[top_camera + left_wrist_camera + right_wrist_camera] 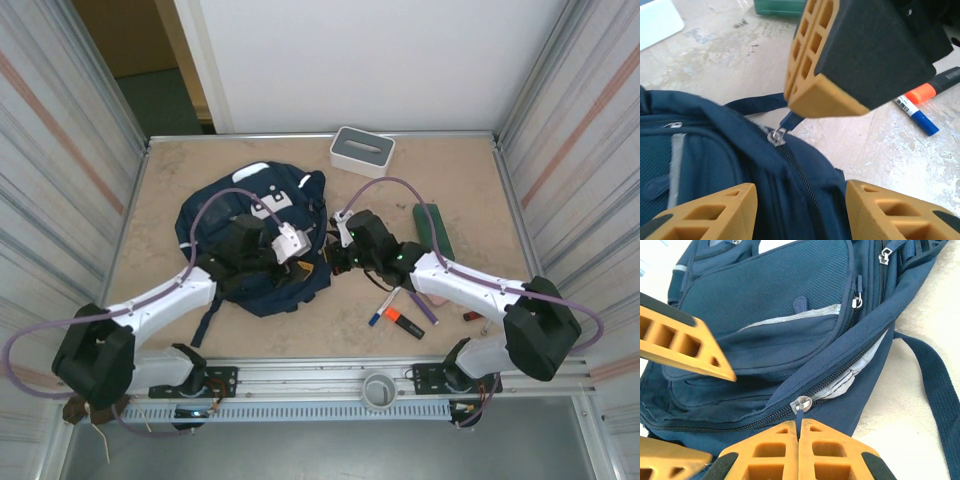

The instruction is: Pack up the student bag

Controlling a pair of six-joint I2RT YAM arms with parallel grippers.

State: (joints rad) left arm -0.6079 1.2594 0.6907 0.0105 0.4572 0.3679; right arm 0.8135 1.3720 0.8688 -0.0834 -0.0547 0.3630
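Carrying everything, the pale mottled table (470,200) has the bag (240,215) lying flat on its left-centre, front pocket up, with a dark strap trailing toward the near edge. Both arms reach in to the bag's right side.

A white-grey box (362,150) sits near the far edge, close to the bag's far right corner. A dark green flat item (432,230) lies to the right, beyond the right arm. Nearer the front edge, an orange-and-black marker (405,322) and a blue-capped marker (380,312) lie just beside each other.

The left fingers (705,212) are spread wide over the bag's edge and grip nothing. The right fingers (835,455) are pressed together, pinching the zip pull (801,404) of the main zip. In the right wrist view, the teeth to the left of the slider are closed. To the right of it they gape and show light grey lining.
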